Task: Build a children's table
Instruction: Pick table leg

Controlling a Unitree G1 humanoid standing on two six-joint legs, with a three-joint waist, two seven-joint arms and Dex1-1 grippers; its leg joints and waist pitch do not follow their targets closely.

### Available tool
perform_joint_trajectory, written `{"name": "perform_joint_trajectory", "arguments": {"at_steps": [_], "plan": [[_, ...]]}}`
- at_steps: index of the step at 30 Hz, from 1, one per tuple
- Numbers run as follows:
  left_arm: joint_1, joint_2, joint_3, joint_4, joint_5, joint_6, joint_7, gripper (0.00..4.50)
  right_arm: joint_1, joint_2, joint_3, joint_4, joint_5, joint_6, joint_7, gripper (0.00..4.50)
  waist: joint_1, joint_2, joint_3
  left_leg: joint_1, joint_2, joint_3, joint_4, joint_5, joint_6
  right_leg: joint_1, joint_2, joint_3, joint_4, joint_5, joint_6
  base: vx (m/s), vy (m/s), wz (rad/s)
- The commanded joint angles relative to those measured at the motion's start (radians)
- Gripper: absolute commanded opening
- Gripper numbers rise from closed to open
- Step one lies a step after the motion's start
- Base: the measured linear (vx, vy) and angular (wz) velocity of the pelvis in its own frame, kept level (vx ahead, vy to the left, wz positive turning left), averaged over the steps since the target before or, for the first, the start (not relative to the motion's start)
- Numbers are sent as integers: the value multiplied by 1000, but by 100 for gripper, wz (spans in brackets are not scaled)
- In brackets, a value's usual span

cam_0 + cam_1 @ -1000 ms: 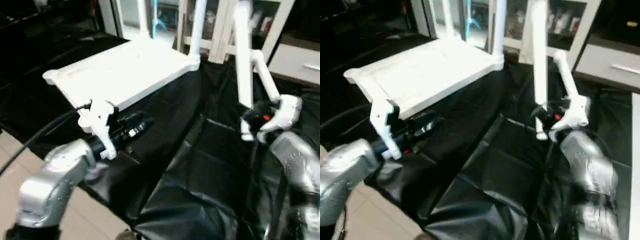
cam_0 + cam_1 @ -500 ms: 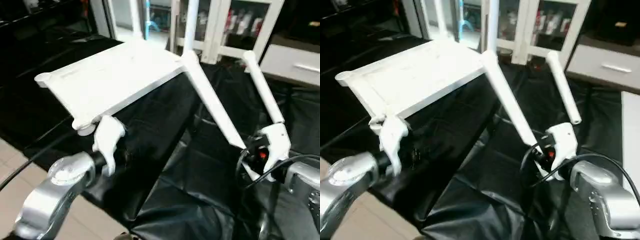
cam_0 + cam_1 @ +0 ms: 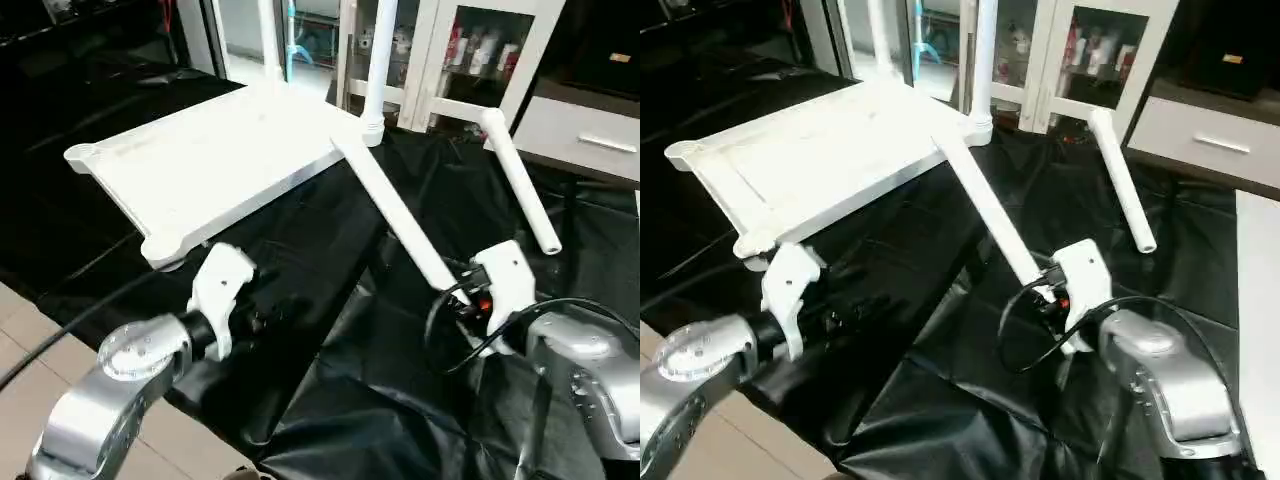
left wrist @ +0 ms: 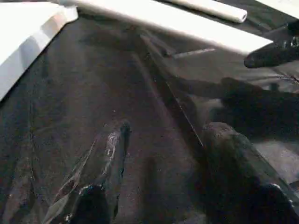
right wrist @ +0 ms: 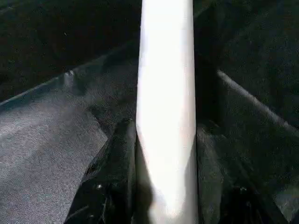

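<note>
The tabletop (image 3: 215,165) lies underside up on the black-covered counter (image 3: 390,400), with two legs (image 3: 378,60) upright in its far corner sockets. The right gripper (image 5: 163,154) has its jaws clamped on a tilted leg (image 3: 395,210). A further leg (image 3: 518,180) lies nearby. The left gripper (image 4: 163,186) has its jaws released, grasping nothing.

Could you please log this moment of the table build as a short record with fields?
tabletop: white square plastic tabletop lying on the black-covered work table
fitted legs: two white tube legs upright at its far corners, one at
right gripper: right gripper shut on a long white tapered tube leg, which slants toward the tabletop's near right corner
left gripper: left gripper open, empty, over the black cover
loose leg: fourth white leg lying on the cover
</note>
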Motion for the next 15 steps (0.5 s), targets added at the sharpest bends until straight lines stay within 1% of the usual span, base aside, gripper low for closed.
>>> {"name": "perform_joint_trajectory", "arguments": {"at_steps": [1, 2, 3, 4, 5, 8, 9, 10, 12, 13, 15], "plan": [[4, 3, -9, -27, 10, 6, 5, 283, -11, 3, -5, 0, -15, 11, -21, 167, 1, -17, -56, 10, 4, 8, -79, -152, -10, 48, -45, 36, -87, -248, -127, 0, 0, 0], [5, 2, -9, -28, 11, 7, 7, 283, -11, 6, -12, -2, -12, 15, -25, 190, 0, -17, -56, 9, 4, 8, -79, -153, -10, 48, -45, 36, -87, -251, -125, 0, 0, 0], [5, 2, -10, -29, 12, 6, 8, 283, -12, 7, -16, -4, -10, 18, -26, 190, 0, -17, -55, 9, 3, 8, -79, -157, -12, 48, -45, 36, -88, -260, -121, 0, 0, 0], [6, 0, -11, -28, 19, -1, 13, 283, -14, 6, -25, -17, 4, 29, -26, 206, 0, -17, -55, 9, 3, 8, -79, -158, -12, 48, -45, 36, -88, -263, -118, 0, 0, 0], [6, -1, -13, -27, 23, -5, 15, 283, -14, 5, -26, -22, 8, 32, -24, 211, -1, -17, -54, 9, 3, 8, -80, -166, -12, 47, -44, 36, -89, -272, -115, 0, 0, 0], [0, -14, -12, -11, 43, -22, 36, 283, -11, 8, -30, -31, 14, 38, -24, 246, -2, -18, -55, 10, 4, 7, -80, -174, -14, 47, -44, 36, -91, -282, -108, 0, 0, 0], [-13, -32, -9, 6, 60, -36, 61, 283, -8, 19, -40, -44, 23, 48, -25, 250, -5, -14, -53, 9, 4, 7, -81, -182, -16, 46, -43, 36, -93, -285, -108, 0, 0, 0], [-15, -33, -9, 7, 61, -34, 63, 283, -8, 20, -40, -45, 24, 49, -24, 255, -4, -17, -56, 10, 4, 6, -80, -182, -17, 48, -43, 36, -92, -283, -104, 0, 0, 0], [-23, -40, -10, 13, 72, -32, 77, 283, -3, 20, -32, -54, 20, 48, -23, 278, -5, -16, -54, 10, 4, 6, -82, -190, -18, 46, -44, 35, -93, -292, -107, 0, 0, 0], [-25, -40, -11, 15, 76, -31, 80, 283, -2, 22, -32, -57, 22, 48, -23, 286, -5, -15, -55, 12, 4, 6, -80, -200, -22, 45, -43, 35, -95, -303, -104, 0, 0, 0], [-34, -46, -10, 20, 88, -18, 101, 283, -1, 29, -37, -71, 31, 37, -21, 299, -5, -16, -55, 11, 3, 6, -80, -201, -21, 46, -43, 35, -95, -307, -99, 0, 0, 0]]}}
